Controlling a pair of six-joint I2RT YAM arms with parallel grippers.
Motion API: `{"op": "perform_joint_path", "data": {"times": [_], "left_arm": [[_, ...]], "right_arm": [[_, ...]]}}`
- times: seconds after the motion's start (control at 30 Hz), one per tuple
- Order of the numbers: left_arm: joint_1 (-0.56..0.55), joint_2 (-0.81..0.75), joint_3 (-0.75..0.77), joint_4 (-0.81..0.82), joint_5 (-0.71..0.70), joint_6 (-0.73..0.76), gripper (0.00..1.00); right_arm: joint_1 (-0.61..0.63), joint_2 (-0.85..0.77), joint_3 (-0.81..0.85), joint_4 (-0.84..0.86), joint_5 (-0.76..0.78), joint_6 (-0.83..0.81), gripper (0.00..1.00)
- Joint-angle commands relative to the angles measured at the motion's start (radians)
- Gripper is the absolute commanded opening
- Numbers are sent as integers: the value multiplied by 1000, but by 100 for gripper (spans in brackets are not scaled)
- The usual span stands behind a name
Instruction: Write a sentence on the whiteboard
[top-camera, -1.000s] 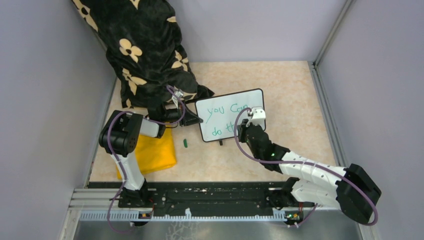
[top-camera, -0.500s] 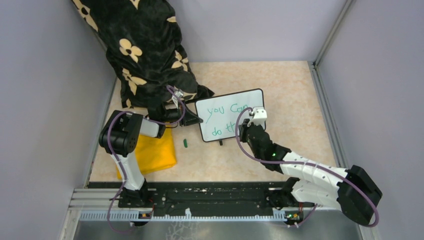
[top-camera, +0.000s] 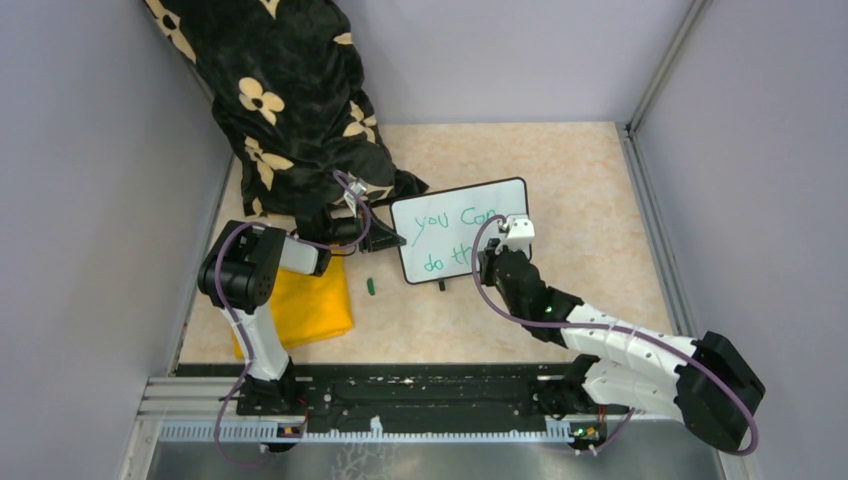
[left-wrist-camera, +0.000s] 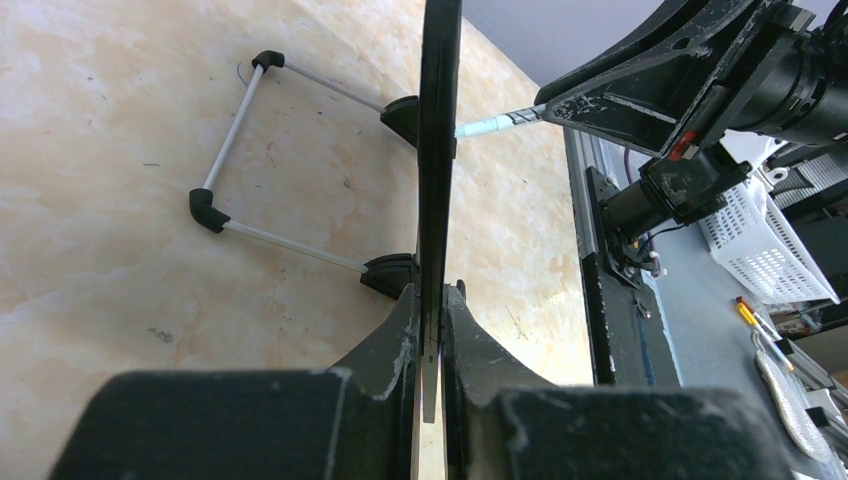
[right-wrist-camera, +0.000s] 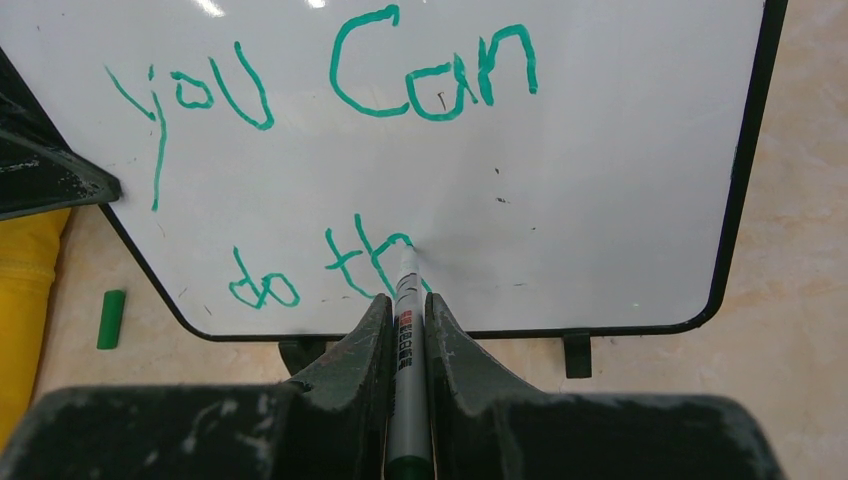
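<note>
Whiteboard (top-camera: 455, 240) near green cap (top-camera: 370, 286), yellow cloth (top-camera: 305, 305)

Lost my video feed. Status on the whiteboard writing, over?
Left gripper shut on whiteboard edge. Right gripper shut on marker, tip on board. Sentence reads "you Can do th", unfinished. Nothing blocking.

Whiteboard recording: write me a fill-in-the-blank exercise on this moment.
The sentence on the whiteboard is written in ____.
Its second line reads "do ____".
The right gripper is shut on a ____.
The left gripper is shut on the whiteboard's ____.
Missing: green; th; marker; edge.
</note>
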Motion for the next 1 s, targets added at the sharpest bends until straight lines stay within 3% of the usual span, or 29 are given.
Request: {"op": "perform_joint_path", "data": {"times": [0.0,0.57,0.97], "left_arm": [[-29,38,-11,-121,-23,43,0],[-31,37,-12,-124,-23,46,0],[-31,37,-12,-125,-23,46,0]], "right_arm": [[-9,-22,-7,9,-11,14,0],[-8,-81,-11,-18,-26,21,0],[-8,-100,4,-2,47,2,0]]}}
